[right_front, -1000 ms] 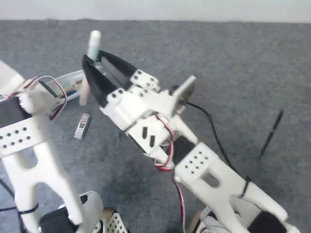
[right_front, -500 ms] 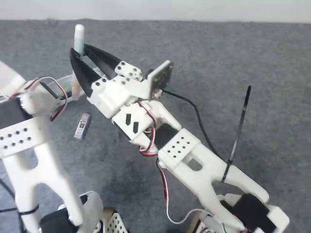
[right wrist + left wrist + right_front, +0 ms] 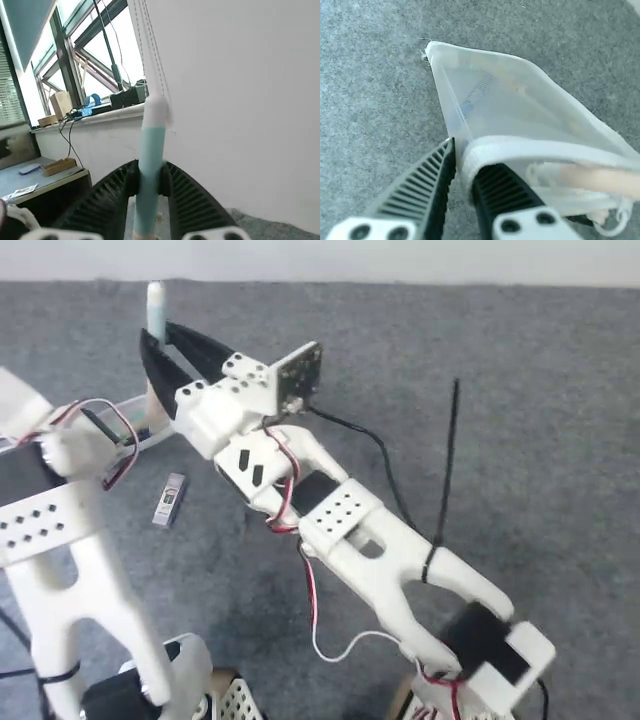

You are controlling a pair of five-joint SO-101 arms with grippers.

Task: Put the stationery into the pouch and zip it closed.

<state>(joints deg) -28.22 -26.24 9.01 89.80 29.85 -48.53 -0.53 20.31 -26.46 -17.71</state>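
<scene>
High view: the pen [image 3: 155, 302] looks like a light, stiff, smooth stick, so it would slip if pinched loosely, and the middle of its barrel is the sound place to grip it. The right gripper [image 3: 158, 338] has its black jaws clenched on it there, holding it nearly upright directly above the pouch [image 3: 140, 412]. The white cap is on top, and the lower shaft reaches down toward the pouch's mouth. The pouch is thin, clear and limp. I judge it would sag shut unless held by its stiffer zip rim. A small dark-and-white piece [image 3: 170, 498] lies flat on the grey carpet [image 3: 500, 390] near the pouch, on the side toward the arm bases. It is light and low, so it would need a pinch across its narrow sides.

Left wrist view: the left gripper [image 3: 465, 160] is clamped on the pouch's thick white rim, one ribbed jaw outside the wall and one inside. The rim is the firmest part, and holding it there keeps the mouth lifted. The pouch's translucent film slopes from there down to the carpet, with a stitched seam along its far edge. A pale tan shaft sits just inside the mouth. I cannot tell whether it is the pen's lower end.

Right wrist view: the pen shows a teal barrel under the white cap, squeezed between the two ribbed jaws. A white wall and a window are behind it.
</scene>
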